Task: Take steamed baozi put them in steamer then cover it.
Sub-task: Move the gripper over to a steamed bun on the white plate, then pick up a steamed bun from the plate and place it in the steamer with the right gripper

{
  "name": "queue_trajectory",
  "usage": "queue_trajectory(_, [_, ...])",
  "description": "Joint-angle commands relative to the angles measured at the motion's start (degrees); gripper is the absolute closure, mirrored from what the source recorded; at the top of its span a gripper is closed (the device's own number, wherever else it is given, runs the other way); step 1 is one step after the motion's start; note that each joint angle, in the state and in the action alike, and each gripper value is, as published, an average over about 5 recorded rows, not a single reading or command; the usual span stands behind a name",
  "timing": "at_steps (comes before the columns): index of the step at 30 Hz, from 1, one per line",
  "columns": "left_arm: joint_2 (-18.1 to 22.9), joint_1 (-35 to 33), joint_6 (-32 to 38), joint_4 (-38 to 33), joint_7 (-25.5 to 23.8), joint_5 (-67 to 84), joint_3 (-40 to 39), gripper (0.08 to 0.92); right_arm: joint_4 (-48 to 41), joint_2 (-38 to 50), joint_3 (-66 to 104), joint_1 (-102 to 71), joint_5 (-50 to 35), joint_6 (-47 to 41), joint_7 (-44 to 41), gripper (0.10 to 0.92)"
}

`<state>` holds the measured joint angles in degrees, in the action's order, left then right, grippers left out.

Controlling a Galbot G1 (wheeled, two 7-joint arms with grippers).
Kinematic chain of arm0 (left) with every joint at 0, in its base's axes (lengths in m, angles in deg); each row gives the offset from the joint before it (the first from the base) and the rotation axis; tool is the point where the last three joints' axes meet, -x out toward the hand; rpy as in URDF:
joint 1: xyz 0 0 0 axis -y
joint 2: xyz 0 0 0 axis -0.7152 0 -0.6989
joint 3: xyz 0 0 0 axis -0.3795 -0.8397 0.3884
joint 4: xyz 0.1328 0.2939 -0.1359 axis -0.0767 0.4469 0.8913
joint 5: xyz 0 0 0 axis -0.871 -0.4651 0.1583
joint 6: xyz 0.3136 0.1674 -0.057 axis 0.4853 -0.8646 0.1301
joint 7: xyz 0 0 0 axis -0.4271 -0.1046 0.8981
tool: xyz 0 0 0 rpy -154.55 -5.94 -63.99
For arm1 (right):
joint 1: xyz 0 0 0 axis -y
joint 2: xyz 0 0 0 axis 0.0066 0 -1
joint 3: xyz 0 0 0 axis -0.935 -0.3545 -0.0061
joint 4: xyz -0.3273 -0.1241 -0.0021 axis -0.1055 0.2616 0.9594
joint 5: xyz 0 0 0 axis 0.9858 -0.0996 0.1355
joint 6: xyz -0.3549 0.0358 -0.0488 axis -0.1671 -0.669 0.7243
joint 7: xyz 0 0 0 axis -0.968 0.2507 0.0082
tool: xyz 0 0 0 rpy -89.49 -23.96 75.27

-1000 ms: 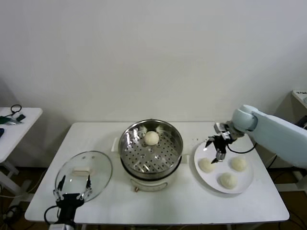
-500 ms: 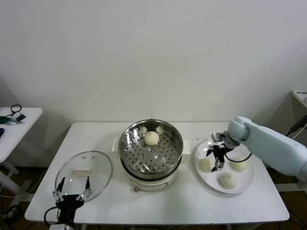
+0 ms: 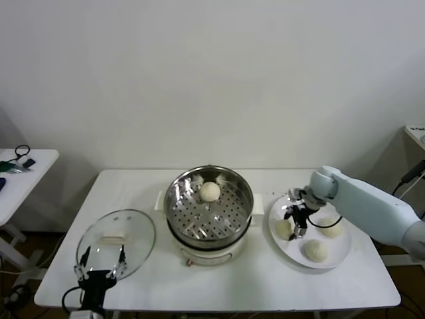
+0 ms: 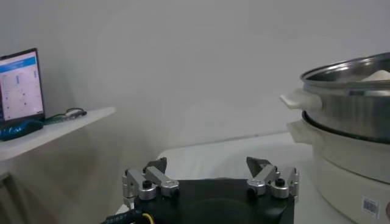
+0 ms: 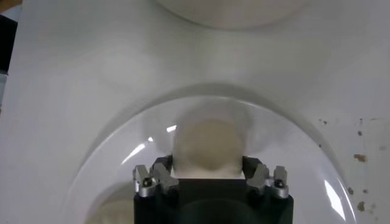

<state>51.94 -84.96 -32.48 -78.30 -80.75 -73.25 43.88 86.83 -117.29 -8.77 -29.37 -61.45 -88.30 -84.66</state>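
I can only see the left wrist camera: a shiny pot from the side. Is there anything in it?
Observer: Yes, one baozi lies on the perforated tray inside the steamer.
Operator: Are there more buns?
Observer: Three, on a white plate on the robot's right of the steamer.
Operator: Is anything touching them?
Observer: The right gripper is closing on the plate baozi nearest the steamer, which is not yet lifted off the plate.

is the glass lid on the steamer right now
No, the glass lid lies flat on the table to the left of the steamer, whose top stands open with one baozi on its perforated tray.
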Motion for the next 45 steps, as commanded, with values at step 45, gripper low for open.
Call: queue_trajectory(45, [-0.39, -4.73, 2.17, -4.86, -1.12, 0.94, -1.62, 0.177, 10.96, -25.05, -31.65, 44.5, -44.38, -13.66, 9.23, 0.351])
